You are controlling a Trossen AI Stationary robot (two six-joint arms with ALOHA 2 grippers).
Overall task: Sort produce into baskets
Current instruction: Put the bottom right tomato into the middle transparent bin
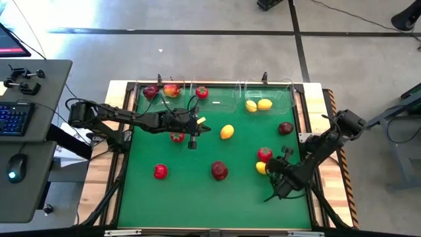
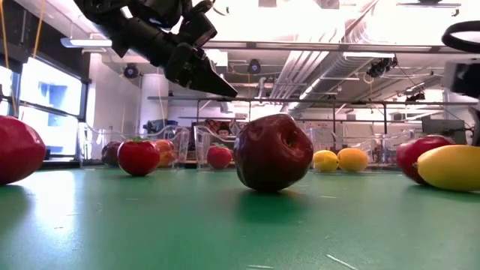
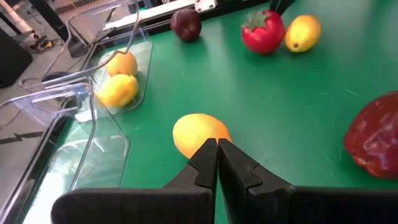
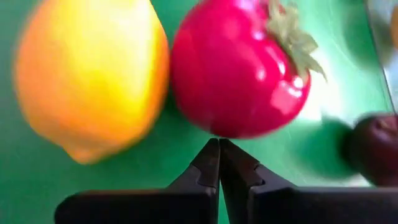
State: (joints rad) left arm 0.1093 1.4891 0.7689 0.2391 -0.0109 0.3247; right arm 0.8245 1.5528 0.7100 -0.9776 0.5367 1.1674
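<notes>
Three clear bins stand along the mat's far edge. The left bin [image 1: 161, 99] holds two apples. The middle bin [image 1: 217, 99] holds a red green-topped fruit [image 1: 202, 92]. The right bin [image 1: 273, 95] holds two lemons [image 1: 258, 105]. My left gripper [image 1: 205, 128] is shut and empty, raised above the mat [image 2: 214, 82]. A loose lemon [image 3: 199, 132] lies just ahead of its tips [image 3: 217, 143]. My right gripper [image 4: 219, 143] is shut and empty, close over a lemon [image 4: 93, 74] and a red green-topped fruit [image 4: 239, 68] at the mat's right [image 1: 264, 155].
Loose on the green mat [image 1: 197, 197]: a dark red apple [image 1: 219, 170] in the middle near side, a red fruit [image 1: 160, 171] near left, another [image 1: 177, 137] under my left arm, and a dark apple [image 1: 285, 128] at the right. The mat's near part is bare.
</notes>
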